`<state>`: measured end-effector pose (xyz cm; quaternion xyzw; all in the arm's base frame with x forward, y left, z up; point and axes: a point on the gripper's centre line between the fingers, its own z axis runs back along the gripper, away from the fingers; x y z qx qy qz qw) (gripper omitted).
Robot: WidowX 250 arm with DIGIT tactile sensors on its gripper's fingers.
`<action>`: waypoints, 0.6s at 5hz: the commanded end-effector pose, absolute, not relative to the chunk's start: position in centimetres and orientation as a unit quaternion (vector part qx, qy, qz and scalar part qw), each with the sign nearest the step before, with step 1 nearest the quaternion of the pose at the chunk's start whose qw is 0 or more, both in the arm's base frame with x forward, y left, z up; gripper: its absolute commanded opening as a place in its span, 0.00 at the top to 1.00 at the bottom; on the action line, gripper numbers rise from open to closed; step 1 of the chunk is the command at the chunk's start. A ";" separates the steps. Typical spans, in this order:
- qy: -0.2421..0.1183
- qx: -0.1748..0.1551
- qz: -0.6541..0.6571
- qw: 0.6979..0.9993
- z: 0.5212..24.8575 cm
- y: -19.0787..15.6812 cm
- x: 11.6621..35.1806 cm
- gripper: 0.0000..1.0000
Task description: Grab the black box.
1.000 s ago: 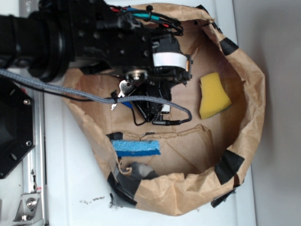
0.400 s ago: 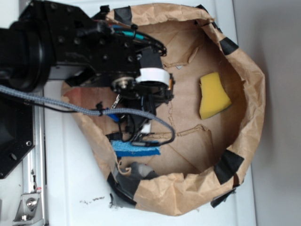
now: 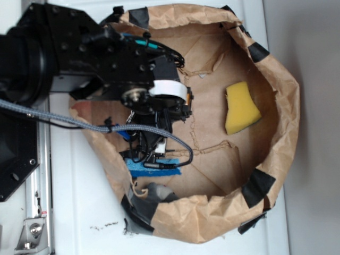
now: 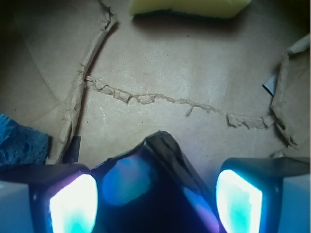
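The black box [image 4: 146,204] is glossy and tilted, one corner pointing up, and it fills the space between my gripper's [image 4: 155,194] two glowing fingertips [image 4: 73,206]. The jaws stand against its sides, shut on it. In the exterior view my gripper [image 3: 154,151] hangs low inside the brown paper bag [image 3: 284,106], near its left wall, and the arm and cables hide the box there.
A blue sponge [image 3: 154,169] lies just below the gripper; its edge also shows as a blue sponge [image 4: 19,143] at the wrist view's left. A yellow sponge [image 3: 241,108] lies at the bag's right. A black hexagonal machine part [image 3: 13,154] and a metal rail [image 3: 37,212] stand left of the bag.
The arm has moved left and toward the blue sponge, away from the yellow sponge, taking the dark thing between its jaws along.
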<state>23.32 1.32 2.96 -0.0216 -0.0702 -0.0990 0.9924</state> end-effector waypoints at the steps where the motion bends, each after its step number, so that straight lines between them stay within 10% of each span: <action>1: -0.066 -0.026 -0.123 0.990 3.0 0.5 23.1 0.00; 3: -0.046 -0.013 -0.156 0.987 0.8 -0.3 23.0 0.00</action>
